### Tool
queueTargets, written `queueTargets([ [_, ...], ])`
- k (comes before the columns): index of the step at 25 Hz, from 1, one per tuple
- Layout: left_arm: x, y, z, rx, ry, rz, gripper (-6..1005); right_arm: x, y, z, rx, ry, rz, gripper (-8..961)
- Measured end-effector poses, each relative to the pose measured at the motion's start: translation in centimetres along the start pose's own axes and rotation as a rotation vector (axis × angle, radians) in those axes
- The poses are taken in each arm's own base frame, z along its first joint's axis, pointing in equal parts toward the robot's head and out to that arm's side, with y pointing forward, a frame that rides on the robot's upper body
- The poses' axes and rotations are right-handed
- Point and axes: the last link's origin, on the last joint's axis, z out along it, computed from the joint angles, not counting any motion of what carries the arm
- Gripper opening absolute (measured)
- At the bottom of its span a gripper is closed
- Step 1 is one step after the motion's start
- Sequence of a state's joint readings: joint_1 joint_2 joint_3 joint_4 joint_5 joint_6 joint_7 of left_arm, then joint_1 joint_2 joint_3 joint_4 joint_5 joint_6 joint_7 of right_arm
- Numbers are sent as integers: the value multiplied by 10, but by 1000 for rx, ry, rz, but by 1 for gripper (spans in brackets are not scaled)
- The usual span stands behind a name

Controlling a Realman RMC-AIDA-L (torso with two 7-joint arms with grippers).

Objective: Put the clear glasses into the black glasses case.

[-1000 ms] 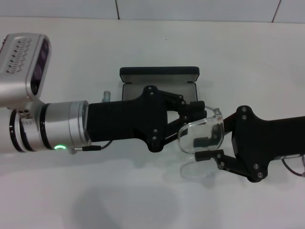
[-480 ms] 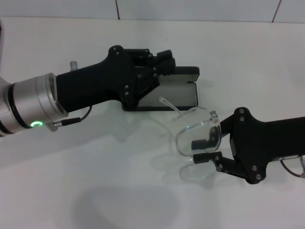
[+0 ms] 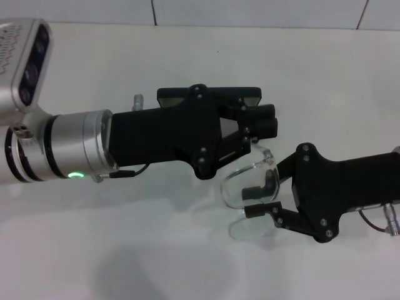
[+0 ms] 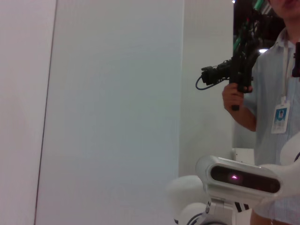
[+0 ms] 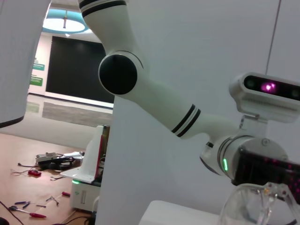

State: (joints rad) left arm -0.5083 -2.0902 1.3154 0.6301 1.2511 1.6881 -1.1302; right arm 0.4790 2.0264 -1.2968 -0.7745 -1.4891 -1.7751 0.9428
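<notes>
Two tools meet at the clear glasses (image 3: 250, 181). The right tool (image 3: 257, 199) is clenched on the lens and holds the glasses above the white counter (image 3: 187, 262), just in front of the black glasses case (image 3: 209, 95). The left tool (image 3: 262, 124), which half a second ago hung over the case's far left corner, has swung back to the frame's upper arm, hiding most of the open case; it is clenched. This suggests a handover or arm-folding step, with the glasses not yet in the case. No lettering can be read on the case.
</notes>
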Motion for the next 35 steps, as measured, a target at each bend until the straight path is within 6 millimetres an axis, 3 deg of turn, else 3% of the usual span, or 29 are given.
queueTargets([
  [35,-16,5,-3,-2,-69,-47,119,-4,-2,2,-3,-11,-23,113],
])
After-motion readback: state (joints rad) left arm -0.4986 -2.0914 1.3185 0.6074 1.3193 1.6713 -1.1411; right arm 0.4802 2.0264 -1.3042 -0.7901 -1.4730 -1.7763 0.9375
